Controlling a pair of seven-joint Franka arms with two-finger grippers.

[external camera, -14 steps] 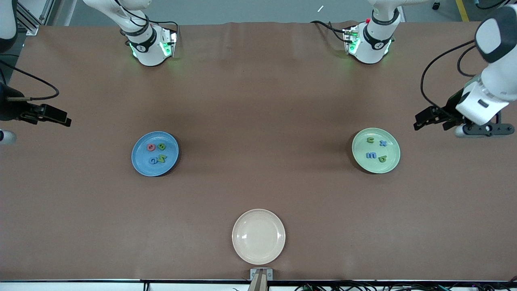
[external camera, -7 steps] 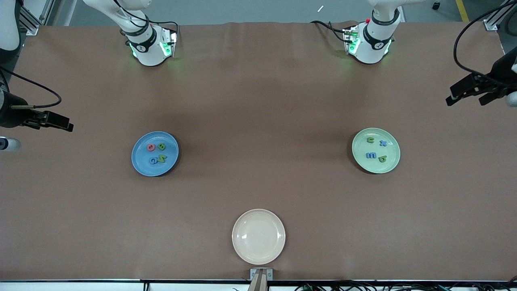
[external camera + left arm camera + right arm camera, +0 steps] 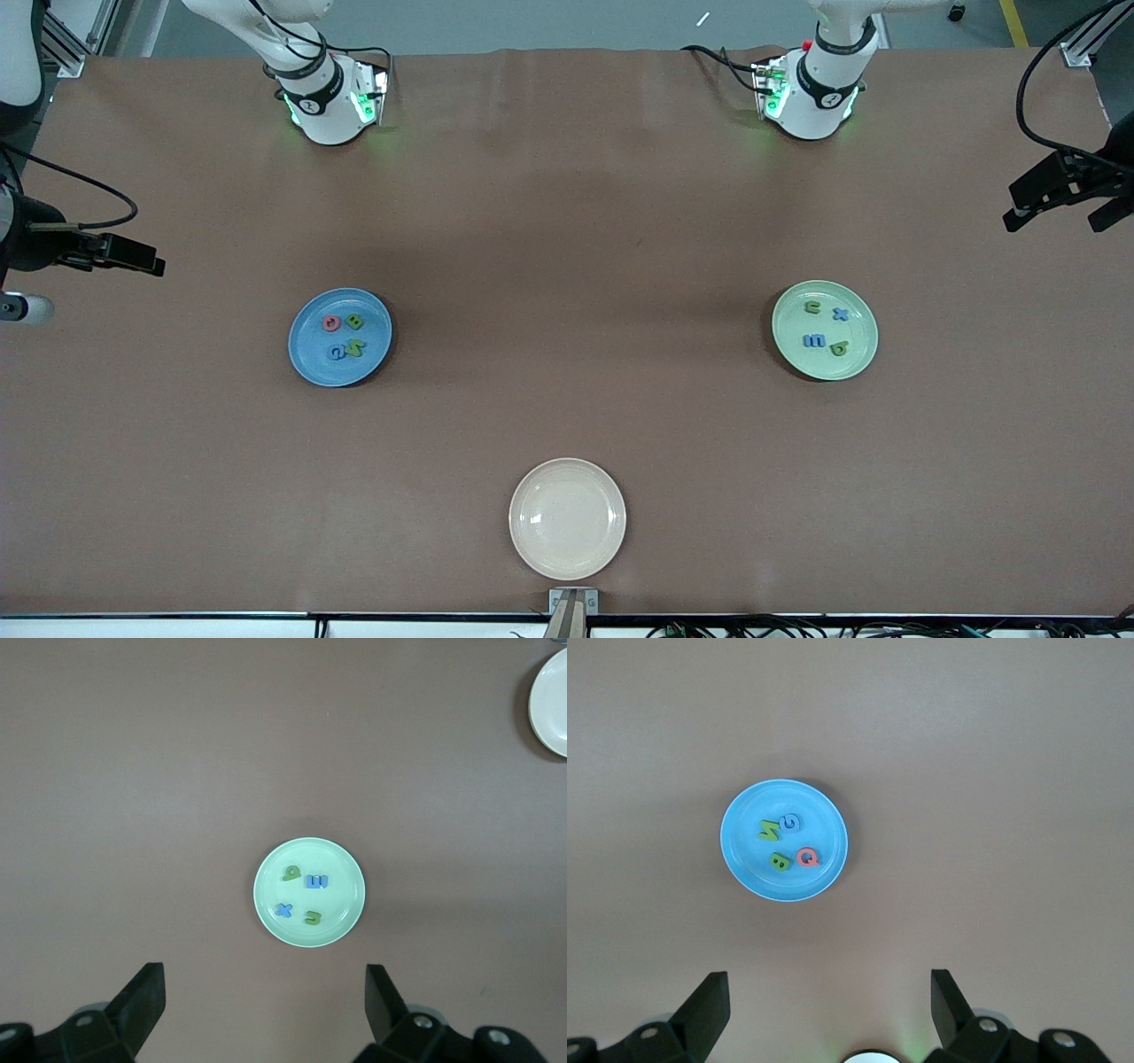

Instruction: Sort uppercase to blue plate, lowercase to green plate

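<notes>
Uppercase on blue plate, lowercase on green plate

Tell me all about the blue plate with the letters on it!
The blue plate is round and plain with a shallow rim, and looks like smooth plastic. It lies flat on the brown table, toward the right arm's end. Four little foam capitals rest in it: a red Q, a green B, a blue G and a green N. Nothing else touches it.
</notes>
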